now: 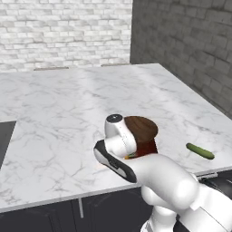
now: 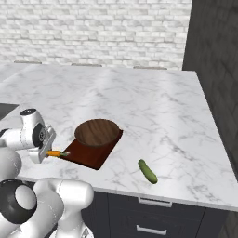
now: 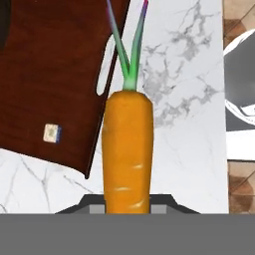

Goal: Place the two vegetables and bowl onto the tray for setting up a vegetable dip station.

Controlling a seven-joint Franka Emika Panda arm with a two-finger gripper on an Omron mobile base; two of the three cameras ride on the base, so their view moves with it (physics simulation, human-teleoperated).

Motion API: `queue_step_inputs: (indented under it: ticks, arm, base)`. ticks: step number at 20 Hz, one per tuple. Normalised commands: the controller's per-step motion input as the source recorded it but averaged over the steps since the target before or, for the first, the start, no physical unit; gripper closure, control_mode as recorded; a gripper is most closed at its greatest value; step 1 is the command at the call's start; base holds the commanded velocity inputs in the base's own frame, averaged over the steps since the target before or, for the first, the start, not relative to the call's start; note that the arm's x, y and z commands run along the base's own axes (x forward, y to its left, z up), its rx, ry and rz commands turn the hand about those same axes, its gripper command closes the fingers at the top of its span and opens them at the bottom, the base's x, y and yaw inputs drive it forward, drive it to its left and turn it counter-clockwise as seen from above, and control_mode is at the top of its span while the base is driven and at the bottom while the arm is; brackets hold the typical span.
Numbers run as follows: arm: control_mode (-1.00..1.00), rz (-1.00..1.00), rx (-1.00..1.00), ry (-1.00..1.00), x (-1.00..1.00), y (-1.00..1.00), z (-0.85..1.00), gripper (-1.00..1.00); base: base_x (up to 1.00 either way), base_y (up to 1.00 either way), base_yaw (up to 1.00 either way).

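Carrot (image 3: 127,149) held between gripper (image 3: 127,201) fingers, above counter (image 3: 184,124) just beside tray (image 3: 55,74). Bowl (image 2: 97,132) on tray. Cucumber (image 2: 148,171) apart, near counter edge. Small pale sticker (image 3: 52,133) on tray, writing unreadable.

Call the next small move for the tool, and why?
Probably carry the carrot sideways over the tray, then lower it. The tool is shut on the carrot, which hangs above bare counter beside the tray's edge. The bowl already sits on the tray; the cucumber still lies on the counter.
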Motion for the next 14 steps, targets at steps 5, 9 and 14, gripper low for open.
queue_step_inputs:
  ticks: [5,9,14]
  arm:
    - [-1.0,-0.07,0.0,0.0,0.0,-0.3,0.0,1.0]
    - [-1.0,-0.04,0.0,0.0,0.01,-0.29,0.0,1.0]
    - [-1.0,0.0,0.01,-0.07,0.08,-0.26,0.0,1.0]
  base:
    - [0.0,0.0,0.0]
    - [0.0,0.0,0.0]
    - [0.0,0.0,0.0]
